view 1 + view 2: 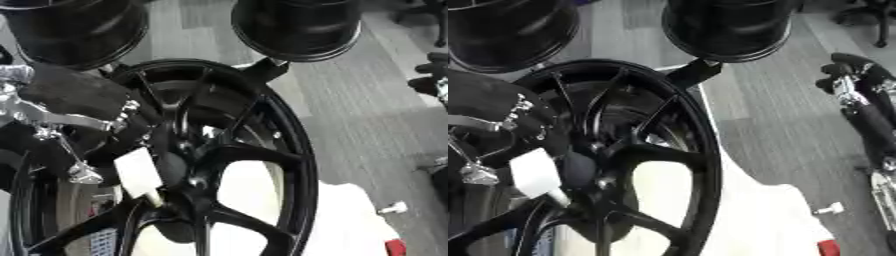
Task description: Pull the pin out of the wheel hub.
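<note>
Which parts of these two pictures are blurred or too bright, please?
Left eye view: the white table under the wheel is washed out, and the left robot hand at the hub looks soft. Right eye view: the right robot hand at the right edge is blurred; the black spokes merge into shadow with little detail.

a: what colour is the wheel hub [219, 150]?
b: glossy black, spokes and rim alike. the two wheels [297, 27] behind it are black too.
a: and the left hand [66, 107]?
b: black with silver joints. a white block [138, 172] shows at the centre.
a: the surroundings?
b: grey streaked floor [367, 115], a white table [350, 220], a small red thing [395, 246] at its edge.
</note>
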Available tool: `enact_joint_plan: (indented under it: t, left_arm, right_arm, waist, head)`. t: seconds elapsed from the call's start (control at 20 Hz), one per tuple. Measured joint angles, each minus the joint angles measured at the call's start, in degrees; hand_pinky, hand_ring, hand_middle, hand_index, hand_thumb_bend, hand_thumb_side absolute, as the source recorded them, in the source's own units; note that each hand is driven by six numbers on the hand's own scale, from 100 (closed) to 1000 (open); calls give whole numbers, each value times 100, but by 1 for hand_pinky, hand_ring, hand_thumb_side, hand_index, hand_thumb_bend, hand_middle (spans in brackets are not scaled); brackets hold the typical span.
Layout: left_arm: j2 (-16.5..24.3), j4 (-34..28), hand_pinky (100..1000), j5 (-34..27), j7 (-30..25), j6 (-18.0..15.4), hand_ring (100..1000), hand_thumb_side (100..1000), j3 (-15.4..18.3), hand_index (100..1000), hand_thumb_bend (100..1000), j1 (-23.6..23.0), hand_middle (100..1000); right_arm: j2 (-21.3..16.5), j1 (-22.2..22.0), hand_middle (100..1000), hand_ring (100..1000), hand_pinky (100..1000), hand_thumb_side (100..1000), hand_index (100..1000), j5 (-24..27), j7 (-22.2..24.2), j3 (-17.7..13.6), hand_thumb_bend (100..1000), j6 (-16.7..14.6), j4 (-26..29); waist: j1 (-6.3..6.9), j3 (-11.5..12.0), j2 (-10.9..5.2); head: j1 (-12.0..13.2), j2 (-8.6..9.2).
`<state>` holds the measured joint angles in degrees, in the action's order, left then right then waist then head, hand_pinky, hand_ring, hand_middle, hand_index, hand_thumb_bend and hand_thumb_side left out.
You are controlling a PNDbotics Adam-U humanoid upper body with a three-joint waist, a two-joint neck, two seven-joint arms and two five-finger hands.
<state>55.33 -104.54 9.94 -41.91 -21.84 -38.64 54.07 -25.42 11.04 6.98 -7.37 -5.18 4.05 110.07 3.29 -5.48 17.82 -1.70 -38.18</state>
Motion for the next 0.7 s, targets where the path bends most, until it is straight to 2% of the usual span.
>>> enact_joint_plan:
  t: [0.15, 0.35, 0.55, 0.7]
  left_arm:
    - [0, -62, 854, -98, -4, 4, 818, 174, 0, 842, 276, 18, 757]
    - [-1, -94, 843, -133, -9, 9, 794, 147, -12, 824, 251, 36, 687]
    - [-31, -94, 821, -175, -17, 17, 740, 117, -49, 778, 199, 49, 574]
    - [-54, -93, 794, -319, -38, 38, 666, 100, -81, 695, 141, 68, 484]
  right_arm:
    - [0, 0, 700, 702, 804, 567, 811, 3, 2, 11, 100, 2, 0]
    - [0, 0, 700, 701, 804, 568, 810, 22, -15, 23, 100, 15, 0]
    - [1, 0, 699, 701, 804, 568, 810, 26, -38, 23, 100, 25, 0]
    - [1, 0, 699, 701, 804, 568, 810, 30, -51, 24, 100, 29, 0]
  waist:
    - [8, -5, 0]
    - [18, -24, 0]
    - [19, -38, 0]
    - [19, -40, 0]
  head:
    - [0, 0]
    - [2, 0]
    - [8, 0]
    - [22, 0]
